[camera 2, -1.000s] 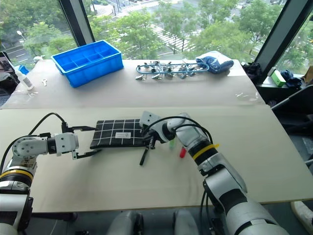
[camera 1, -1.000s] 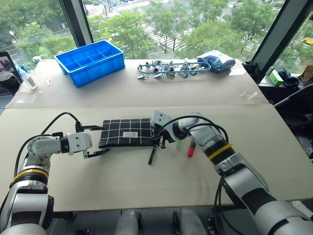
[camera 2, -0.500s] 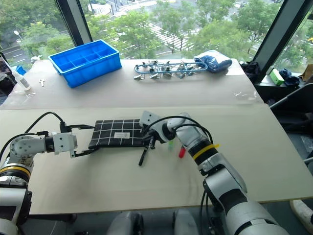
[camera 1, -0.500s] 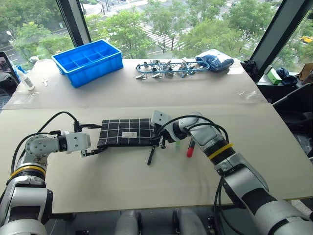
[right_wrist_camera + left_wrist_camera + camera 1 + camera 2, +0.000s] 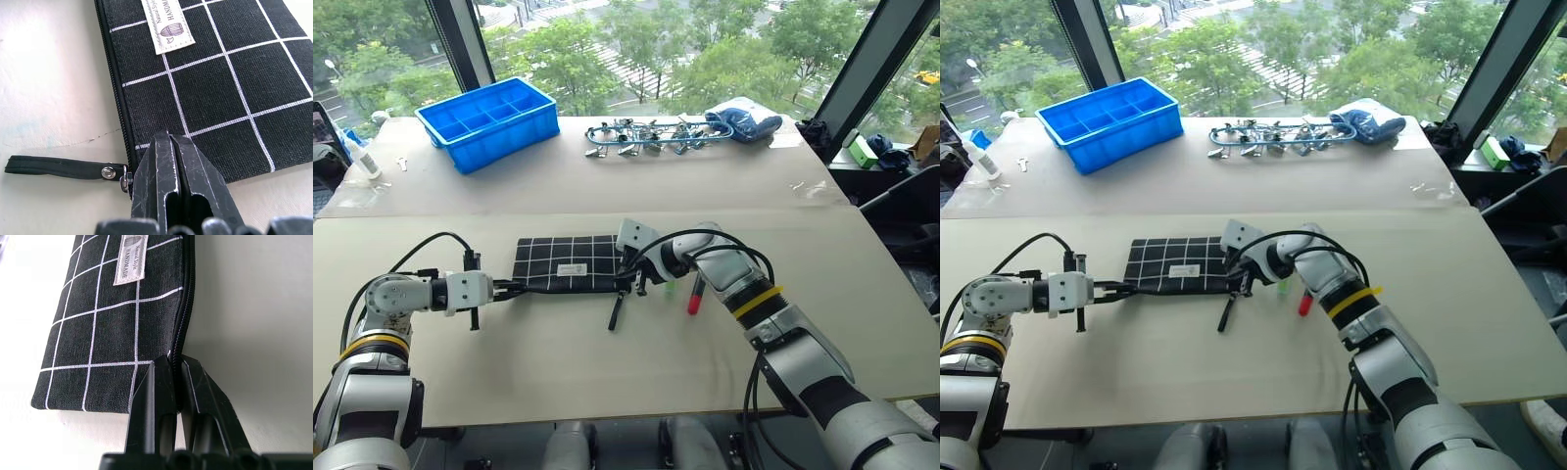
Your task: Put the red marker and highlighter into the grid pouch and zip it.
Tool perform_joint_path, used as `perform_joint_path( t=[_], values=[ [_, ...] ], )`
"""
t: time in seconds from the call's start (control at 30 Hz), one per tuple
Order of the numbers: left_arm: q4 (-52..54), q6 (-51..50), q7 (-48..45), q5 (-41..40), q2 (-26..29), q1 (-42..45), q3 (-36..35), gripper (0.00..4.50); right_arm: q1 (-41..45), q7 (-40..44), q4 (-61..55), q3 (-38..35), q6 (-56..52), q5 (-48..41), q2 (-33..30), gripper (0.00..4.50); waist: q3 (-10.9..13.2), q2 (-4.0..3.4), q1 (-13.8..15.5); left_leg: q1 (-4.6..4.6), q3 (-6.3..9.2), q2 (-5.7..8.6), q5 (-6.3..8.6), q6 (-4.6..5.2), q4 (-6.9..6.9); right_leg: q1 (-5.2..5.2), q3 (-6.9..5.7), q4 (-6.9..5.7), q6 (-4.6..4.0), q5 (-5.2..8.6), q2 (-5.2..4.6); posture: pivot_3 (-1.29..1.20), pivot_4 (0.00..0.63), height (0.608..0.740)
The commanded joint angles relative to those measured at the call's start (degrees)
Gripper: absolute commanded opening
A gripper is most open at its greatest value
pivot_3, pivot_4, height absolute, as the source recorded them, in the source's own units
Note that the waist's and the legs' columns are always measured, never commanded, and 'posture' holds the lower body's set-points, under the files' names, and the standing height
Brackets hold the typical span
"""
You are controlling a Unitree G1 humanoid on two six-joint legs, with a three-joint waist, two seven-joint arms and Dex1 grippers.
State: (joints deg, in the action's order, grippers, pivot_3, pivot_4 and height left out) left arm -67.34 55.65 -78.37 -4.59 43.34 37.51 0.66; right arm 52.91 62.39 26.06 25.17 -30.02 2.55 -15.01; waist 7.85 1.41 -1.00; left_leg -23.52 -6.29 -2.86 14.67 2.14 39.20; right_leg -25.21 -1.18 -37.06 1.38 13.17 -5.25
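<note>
Two hands pinch the pouch [image 5: 566,262] at opposite ends on the worktop. Left hand [image 5: 508,289] is closed on the left end's near, zipper edge; right hand [image 5: 628,282] is closed on the right end, just beside the zipper pull strap [image 5: 61,167]. Marker [image 5: 696,297] and highlighter [image 5: 669,290] lie just right of the right hand, still outside. To open it well, the left should probably keep the fabric anchored while the strap is drawn along the zipper.

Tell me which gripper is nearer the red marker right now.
The right. The right gripper is shut on the grid pouch at the end beside the red marker; the left gripper pinches the pouch's far end.
</note>
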Motion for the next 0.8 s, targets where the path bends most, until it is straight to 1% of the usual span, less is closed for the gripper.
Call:
perform_joint_path(
  t=[0.03,0.13,0.23,0.3,0.33,0.37,0.47,0.53,0.63,0.73,0.8],
  values=[
    [1.02,-1.61,-2.21,-2.2,-0.21,-0.06,-1.6,0.05,0.02,0.33,-1.86,-1.5,-0.13,-1.02,-0.52,0.0,0.0,0.0,-0.01,-0.01,0.0,0.0,0.0,0.0,0.0,0.0,-0.01,0.0,0.0,0.0,0.0,0.0,0.15,0.74],
    [1.38,-3.62,-2.37,-2.65,-0.46,-0.07,-2.31,0.05,0.38,-0.39,-1.47,-2.53,0.05,-1.9,-0.12,0.0,0.0,0.0,-0.04,-0.02,0.0,0.0,0.01,0.01,0.0,0.0,-0.02,0.0,0.0,0.0,0.0,0.0,0.15,0.74],
    [2.08,-6.74,-3.25,-3.23,-0.46,-0.37,-2.59,0.05,2.44,-5.32,1.07,-7.35,1.08,-3.93,2.23,0.0,0.01,0.0,-0.04,-0.04,0.01,0.0,0.01,0.02,0.0,0.0,-0.02,0.0,0.0,0.0,0.01,0.0,0.15,0.74],
    [2.77,-9.41,-2.73,-4.23,-0.63,-0.7,-3.55,0.0,3.73,-6.79,1.53,-10.17,-0.67,-5.42,2.78,0.59,0.01,0.0,-0.04,-0.05,0.01,-0.01,0.01,0.02,0.0,-0.02,-0.03,-0.01,0.0,0.0,0.01,0.0,0.15,0.74],
    [3.18,-10.41,-2.38,-4.59,-0.63,-0.99,-3.98,0.0,4.14,-6.36,0.63,-11.27,-1.83,-6.5,2.61,0.77,0.02,-0.01,-0.05,-0.05,0.02,-0.01,0.01,0.02,0.0,-0.02,-0.03,-0.01,0.0,0.0,0.02,0.0,0.15,0.74],
    [3.56,-11.1,-2.15,-4.78,-0.63,-1.24,-4.28,0.0,4.43,-6.08,0.02,-11.96,-2.58,-7.3,2.47,1.06,0.02,-0.01,-0.05,-0.05,0.02,-0.01,0.01,0.02,0.0,-0.02,-0.03,-0.02,0.0,0.0,0.02,0.0,0.15,0.74],
    [4.81,-14.52,-0.7,-6.17,-0.88,-3.64,-6.0,0.0,6.64,-7.23,-4.92,-19.28,-8.31,-13.48,1.66,2.12,0.02,-0.01,-0.07,-0.09,0.02,-0.02,0.02,0.04,0.0,-0.01,-0.04,-0.02,0.01,0.0,0.01,0.0,0.15,0.74],
    [6.98,-17.78,-0.09,-8.15,-1.57,-5.34,-7.49,0.0,6.98,-7.12,-8.56,-22.6,-12.19,-16.58,-0.37,2.82,0.03,-0.02,-0.07,-0.2,0.05,-0.03,0.03,0.05,-0.01,-0.06,-0.05,-0.03,0.03,-0.02,0.0,0.0,0.15,0.74],
    [12.52,-24.1,1.79,-11.34,-2.93,-7.43,-9.72,0.0,4.64,-7.12,-13.62,-23.29,-17.14,-18.51,-3.95,3.79,0.03,-0.02,0.11,-0.23,0.1,-0.02,0.04,0.06,-0.01,-0.03,-0.11,0.0,0.04,-0.02,-0.04,0.0,0.15,0.74],
    [21.73,-33.89,5.09,-14.92,-4.26,-9.88,-11.47,0.0,-0.42,-7.28,-20.64,-21.67,-19.79,-18.87,-7.99,3.79,0.02,-0.01,0.26,-0.26,0.18,-0.02,0.07,0.11,-0.01,0.02,-0.19,0.05,0.04,-0.02,-0.06,0.0,0.15,0.74],
    [29.1,-41.29,7.88,-16.58,-4.61,-11.84,-11.86,0.0,-3.82,-8.87,-25.37,-21.36,-21.87,-19.11,-9.4,3.79,0.02,0.0,0.17,-0.28,0.24,0.0,0.07,0.11,0.0,0.03,-0.21,0.09,0.05,-0.02,-0.07,0.0,0.15,0.74]
  ],
)
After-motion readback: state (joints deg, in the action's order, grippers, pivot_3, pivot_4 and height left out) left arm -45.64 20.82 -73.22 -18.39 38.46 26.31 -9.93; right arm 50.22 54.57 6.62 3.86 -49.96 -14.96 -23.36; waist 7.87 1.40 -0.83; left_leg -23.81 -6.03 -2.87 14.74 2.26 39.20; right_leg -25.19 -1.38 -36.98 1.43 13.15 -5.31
